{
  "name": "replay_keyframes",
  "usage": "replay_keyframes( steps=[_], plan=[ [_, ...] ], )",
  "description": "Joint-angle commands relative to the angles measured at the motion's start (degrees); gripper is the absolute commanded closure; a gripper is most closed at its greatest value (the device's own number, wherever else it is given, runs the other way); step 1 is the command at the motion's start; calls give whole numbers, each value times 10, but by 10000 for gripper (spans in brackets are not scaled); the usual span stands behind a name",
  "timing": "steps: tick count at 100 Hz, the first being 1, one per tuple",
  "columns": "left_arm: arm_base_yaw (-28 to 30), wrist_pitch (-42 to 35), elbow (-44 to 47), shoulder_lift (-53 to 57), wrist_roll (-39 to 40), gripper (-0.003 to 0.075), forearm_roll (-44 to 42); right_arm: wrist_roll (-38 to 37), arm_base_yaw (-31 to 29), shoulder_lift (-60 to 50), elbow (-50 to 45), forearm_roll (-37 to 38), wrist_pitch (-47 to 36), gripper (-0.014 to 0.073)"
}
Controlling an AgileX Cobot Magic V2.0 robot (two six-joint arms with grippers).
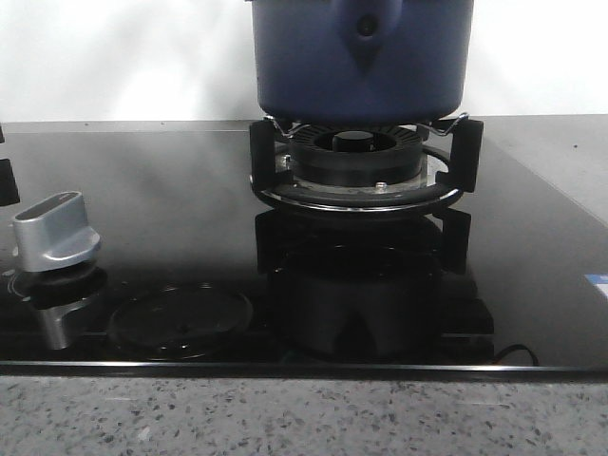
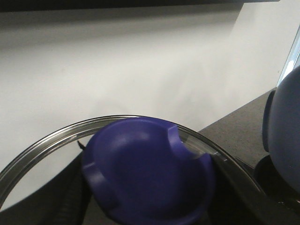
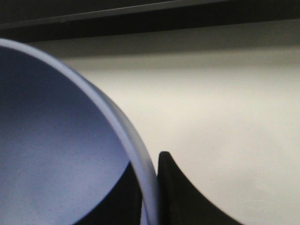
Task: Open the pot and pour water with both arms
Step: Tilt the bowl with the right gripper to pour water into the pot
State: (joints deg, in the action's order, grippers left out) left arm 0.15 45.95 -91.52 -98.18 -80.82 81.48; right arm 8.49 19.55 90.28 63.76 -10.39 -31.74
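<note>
1. Large round dark-blue pot (image 1: 359, 59) with smooth matte sides, seen in the front view above the black ring-shaped gas burner (image 1: 358, 152) with its black pan-support prongs; whether resting on the prongs or held just clear of them, cannot tell. Top of pot cut off by the frame.
2. Triangular blue handle mount with round rivet (image 1: 366, 26) facing the camera.
3. Neither arm visible in the front view.
4. Left wrist view: round glass lid with metal rim (image 2: 42, 143) and dark-blue moulded knob (image 2: 147, 171) directly before the camera, filling the lower frame; pot wall (image 2: 287, 126) off to one side, apart from the lid. Left gripper fingers hidden; grip state impossible to tell.
5. Right wrist view: pot rim (image 3: 123, 136) very close, curved edge between two black fingers (image 3: 180, 197); contact and jaw state unclear.
6. Silver stove knob (image 1: 55, 231) on glossy black glass cooktop (image 1: 171, 190), well apart from the pot.
</note>
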Motion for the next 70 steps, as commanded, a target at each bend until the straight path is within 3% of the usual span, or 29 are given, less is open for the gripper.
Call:
replay_keyframes(
  steps=[1,34,58,70],
  plan=[
    [1,6,-25,36,6,510,50,-1,0,-32,12,2,-65,651],
    [1,13,-25,36,6,510,50,-1,0,-8,-82,10,-321,651],
    [1,13,-25,36,6,510,50,-1,0,14,-88,17,-430,651],
    [1,13,-25,36,6,510,50,-1,0,23,-88,18,-439,651]
  ],
)
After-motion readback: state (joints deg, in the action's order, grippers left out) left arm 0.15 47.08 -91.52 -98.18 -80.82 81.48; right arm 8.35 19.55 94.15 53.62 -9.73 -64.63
